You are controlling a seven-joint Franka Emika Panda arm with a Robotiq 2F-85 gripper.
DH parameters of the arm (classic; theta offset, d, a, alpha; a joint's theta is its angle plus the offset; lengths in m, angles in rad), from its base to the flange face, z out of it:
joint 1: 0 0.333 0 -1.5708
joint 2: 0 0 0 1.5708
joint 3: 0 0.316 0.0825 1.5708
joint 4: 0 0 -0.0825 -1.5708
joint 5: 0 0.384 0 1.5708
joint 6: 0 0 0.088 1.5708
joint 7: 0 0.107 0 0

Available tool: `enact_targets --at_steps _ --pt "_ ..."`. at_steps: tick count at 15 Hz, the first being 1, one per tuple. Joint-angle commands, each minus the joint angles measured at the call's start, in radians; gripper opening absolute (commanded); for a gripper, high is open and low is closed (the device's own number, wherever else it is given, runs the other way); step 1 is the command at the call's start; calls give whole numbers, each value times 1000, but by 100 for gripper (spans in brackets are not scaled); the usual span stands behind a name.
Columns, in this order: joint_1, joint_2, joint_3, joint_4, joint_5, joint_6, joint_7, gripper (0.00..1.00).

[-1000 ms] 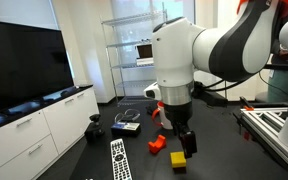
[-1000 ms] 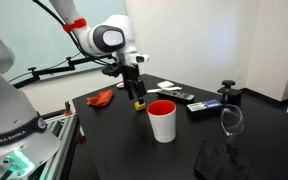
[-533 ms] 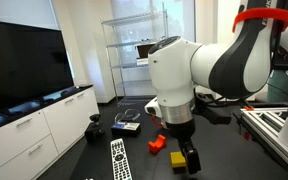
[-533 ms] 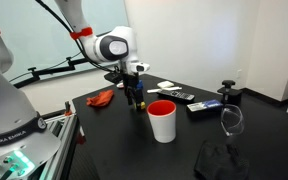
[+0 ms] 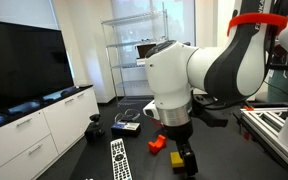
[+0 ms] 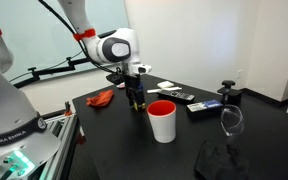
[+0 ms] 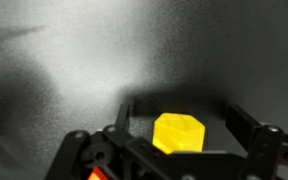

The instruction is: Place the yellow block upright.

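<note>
The yellow block [image 7: 179, 132] lies on the black table and shows best in the wrist view, between my two fingers. My gripper [image 7: 184, 125] is open, with a gap on each side of the block. In both exterior views the gripper [image 5: 187, 162] [image 6: 136, 99] is low at the table and its fingers partly hide the block. The orange-red block [image 5: 156, 144] lies just beside the gripper. The white cup with a red inside [image 6: 163, 120] stands close to the gripper.
A white remote control [image 5: 118, 160] lies near the table edge. A flat box [image 5: 126, 126] and a small black object [image 5: 94, 128] sit farther back. A clear glass [image 6: 231, 120] and a black cloth [image 6: 219, 160] lie past the cup.
The arm has come down and shifted a little over the yellow block. The block was visible under the fingers before; the gripper now partly covers it in the exterior views.
</note>
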Motion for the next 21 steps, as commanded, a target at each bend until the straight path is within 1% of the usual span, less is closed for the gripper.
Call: enact_targets --at_steps 1,7,8,9,11,14,17,18,20,21 --pt "5 -6 0 24 47 -2 -31 100" --pt "6 -2 6 42 70 -2 -38 100" --pt "6 -2 5 43 70 -2 -37 97" --pt "7 -1 5 44 71 -2 -37 74" --pt "6 0 3 46 71 0 -35 70" --pt "7 -1 1 46 67 3 -32 44" --pt "9 -2 -1 44 62 6 -29 22" --pt "11 -4 -4 42 57 10 -23 20" --pt "22 -10 -20 30 27 42 14 20" --pt "44 -16 -48 15 -28 94 70 20"
